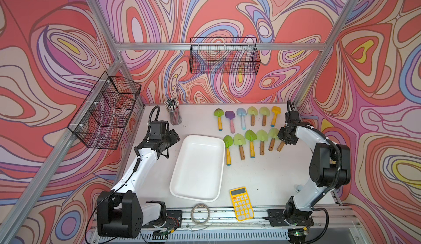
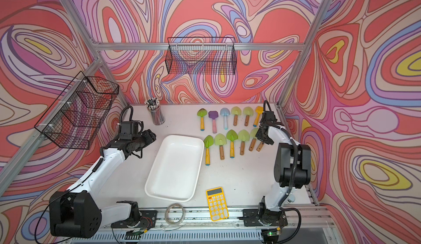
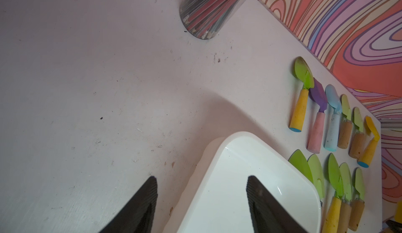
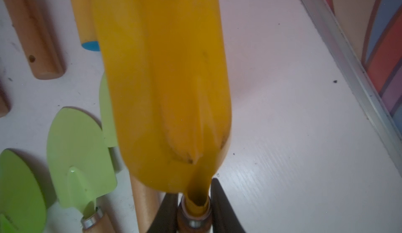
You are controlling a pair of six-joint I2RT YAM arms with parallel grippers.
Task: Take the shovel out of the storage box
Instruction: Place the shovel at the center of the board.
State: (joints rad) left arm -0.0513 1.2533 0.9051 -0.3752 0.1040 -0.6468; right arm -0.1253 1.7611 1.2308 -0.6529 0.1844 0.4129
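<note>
The storage box (image 1: 198, 165) is a shallow white tray in the middle of the table, with nothing in it in both top views (image 2: 175, 167). My right gripper (image 4: 194, 190) is shut on the neck of a shovel (image 4: 165, 79) with a yellow blade and a wooden handle. In a top view that gripper (image 1: 284, 138) is at the right end of the near row of shovels, outside the box, and only the held handle (image 1: 280, 146) shows below it. My left gripper (image 3: 202, 178) is open and holds nothing, over the box's far left corner (image 3: 239, 177).
Two rows of shovels (image 1: 250, 140) lie right of the box. A cup of pencils (image 1: 174, 115) stands at the back. A yellow calculator (image 1: 241, 204) and a cable coil (image 1: 200, 209) lie at the front edge. Black wire baskets (image 1: 104, 110) hang on the walls.
</note>
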